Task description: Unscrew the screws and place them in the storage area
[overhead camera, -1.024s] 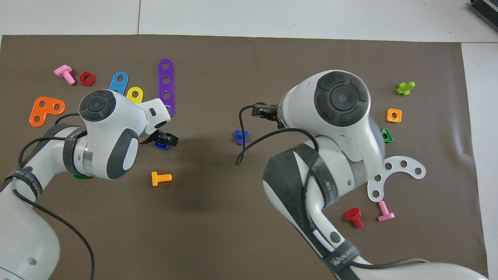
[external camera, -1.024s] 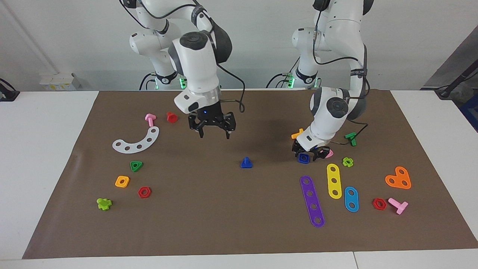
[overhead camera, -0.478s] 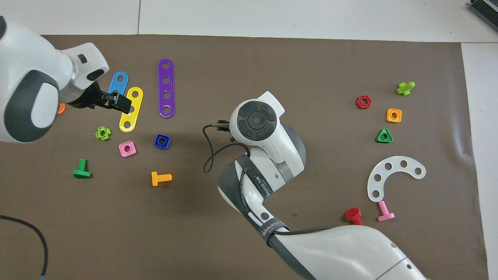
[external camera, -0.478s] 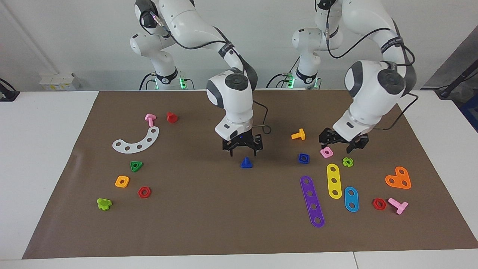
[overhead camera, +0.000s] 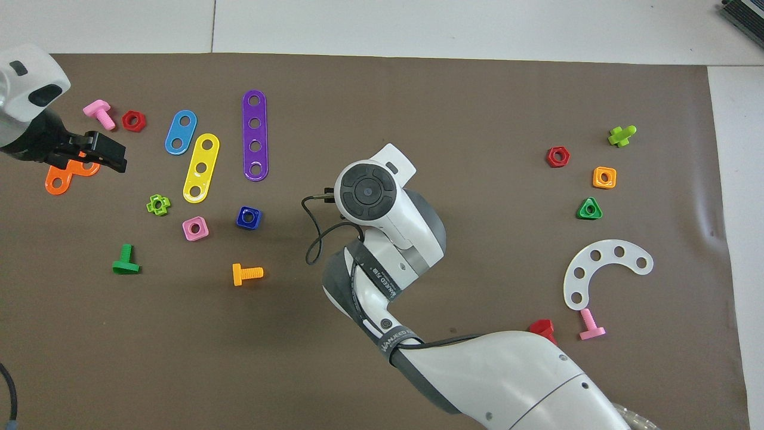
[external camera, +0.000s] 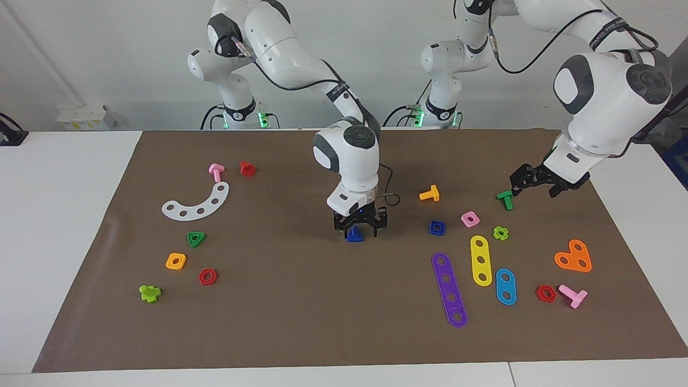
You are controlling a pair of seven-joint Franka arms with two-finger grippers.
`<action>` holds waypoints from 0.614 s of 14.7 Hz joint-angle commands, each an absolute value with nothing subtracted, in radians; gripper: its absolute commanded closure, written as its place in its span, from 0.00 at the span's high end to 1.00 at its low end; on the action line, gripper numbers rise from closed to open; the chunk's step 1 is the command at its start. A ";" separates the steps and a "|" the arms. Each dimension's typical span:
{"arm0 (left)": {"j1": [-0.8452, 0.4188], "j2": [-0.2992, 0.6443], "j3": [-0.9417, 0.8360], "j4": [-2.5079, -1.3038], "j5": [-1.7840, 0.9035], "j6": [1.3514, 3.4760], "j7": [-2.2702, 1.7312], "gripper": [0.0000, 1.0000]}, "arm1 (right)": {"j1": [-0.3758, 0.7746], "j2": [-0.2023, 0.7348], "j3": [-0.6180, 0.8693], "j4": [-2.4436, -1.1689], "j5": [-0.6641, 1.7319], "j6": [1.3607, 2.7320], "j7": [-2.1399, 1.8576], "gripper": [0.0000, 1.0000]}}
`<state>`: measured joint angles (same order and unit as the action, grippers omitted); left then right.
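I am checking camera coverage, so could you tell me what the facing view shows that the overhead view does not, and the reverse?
Only the facing view shows the dark-blue triangular bolt with the right gripper down around it, fingers either side, and both arm bases.

Only the overhead view shows the left gripper over the orange heart-shaped plate; the right arm hides the bolt there.

Both show the dark-blue square nut, the purple strip and the white curved plate.

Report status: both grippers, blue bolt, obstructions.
Right gripper down astride blue bolt, grip unconfirmed. Left gripper open, raised, still moving back toward its table end. Nothing crowds the bolt.
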<state>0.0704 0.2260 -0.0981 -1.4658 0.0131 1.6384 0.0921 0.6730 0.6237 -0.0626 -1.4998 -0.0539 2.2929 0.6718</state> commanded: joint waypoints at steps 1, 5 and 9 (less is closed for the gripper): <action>0.086 0.147 -0.104 -1.465 0.028 1.591 0.097 1.00 | 0.670 0.621 -0.064 -1.516 -0.067 2.280 0.654 0.61; 0.084 0.107 -0.109 -1.473 0.028 1.589 0.083 1.00 | 0.670 0.617 -0.064 -1.522 -0.066 2.252 0.630 0.52; 0.071 0.091 -0.112 -1.471 0.028 1.588 0.045 1.00 | 0.667 0.615 -0.063 -1.523 -0.066 2.250 0.630 0.46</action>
<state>0.0738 0.1156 -0.1074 -1.4578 0.0134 1.5967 0.0674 0.6729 0.6246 -0.0636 -1.5133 -0.0592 2.2591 0.6548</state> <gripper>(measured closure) 0.000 0.520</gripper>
